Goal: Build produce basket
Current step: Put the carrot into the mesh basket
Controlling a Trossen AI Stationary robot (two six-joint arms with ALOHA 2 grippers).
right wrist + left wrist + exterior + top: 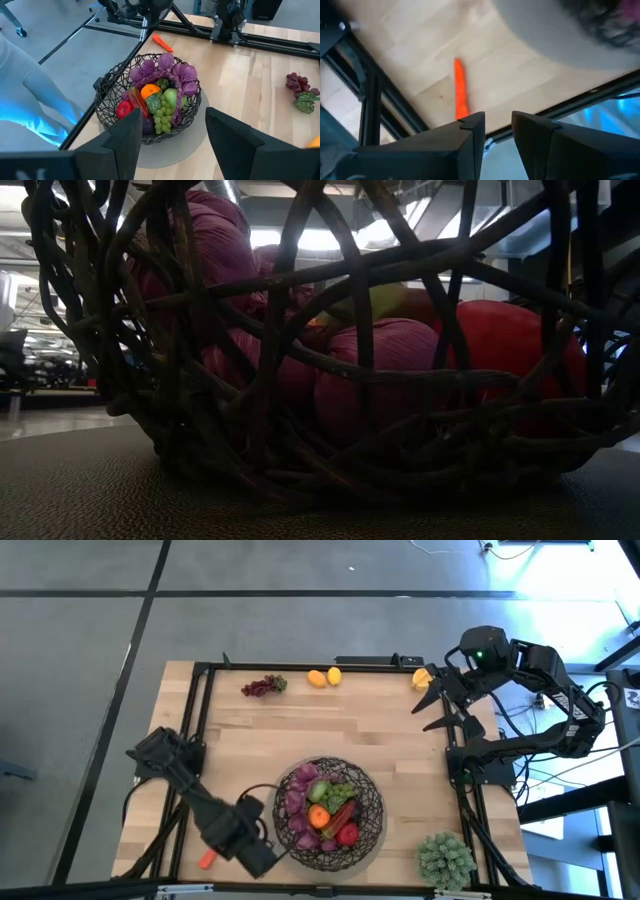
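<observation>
One orange carrot [460, 89] lies on the worktop [380, 740] just ahead of the left end effector [498, 125], whose fingers stand a little apart and empty, so I think it must drop down, pinch it, then carry it to the basket [372, 802] beside it.

No readable text, labels, brands, numbers or signs in any view.
</observation>
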